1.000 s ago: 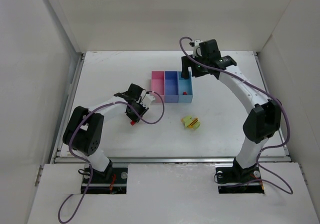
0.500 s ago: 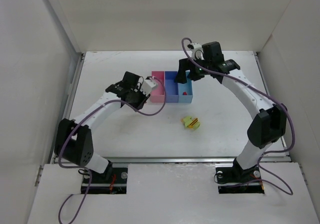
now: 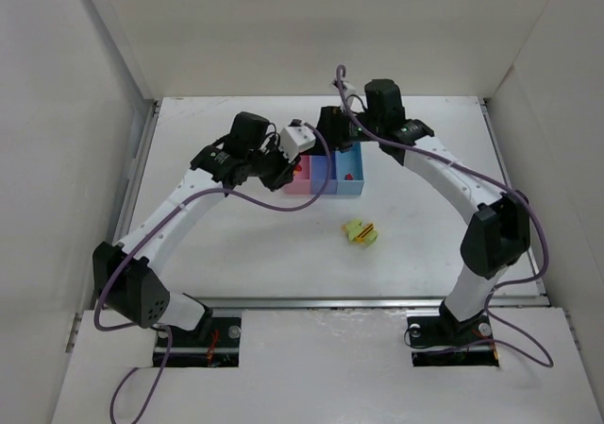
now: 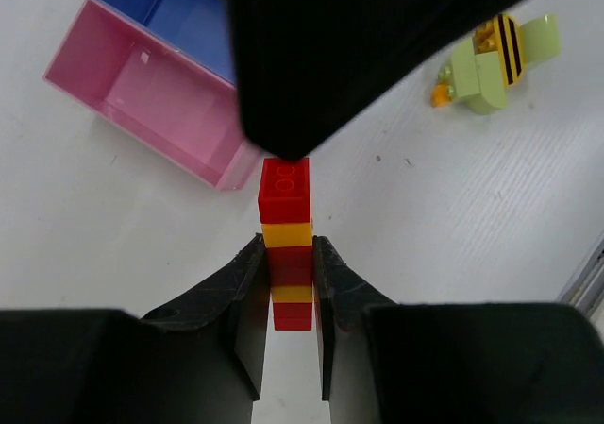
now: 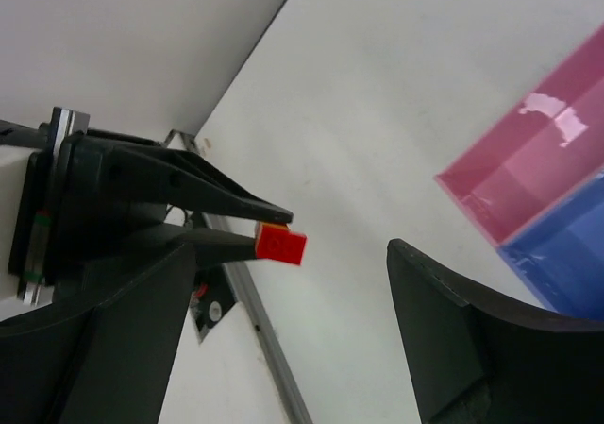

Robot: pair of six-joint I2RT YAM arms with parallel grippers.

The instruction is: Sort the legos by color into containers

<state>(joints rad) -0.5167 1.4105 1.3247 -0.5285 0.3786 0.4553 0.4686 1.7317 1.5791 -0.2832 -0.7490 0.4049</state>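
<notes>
The left gripper is pinched narrow on a stack of red and yellow bricks. The two fingers press the lower bricks from both sides, and the red top brick sticks out past the fingertips. In the left wrist view the stack is above the white table, just beside the near corner of the pink bin. The pictures do not tell whether it is already over the bin.

At 3 o'clock of the pink bin is the medium blue bin, and next in the row the light blue bin. A single red brick lies inside the light blue one.

The right gripper is at about 12 o'clock of the bins, close to the left one. Its fingers stand wide apart, and in its own wrist view the red end of the stack is in the gap between them, touching neither finger.

A lime clump with yellow and dark parts lies on the table at about 5 o'clock of the bins, well apart from both grippers.
</notes>
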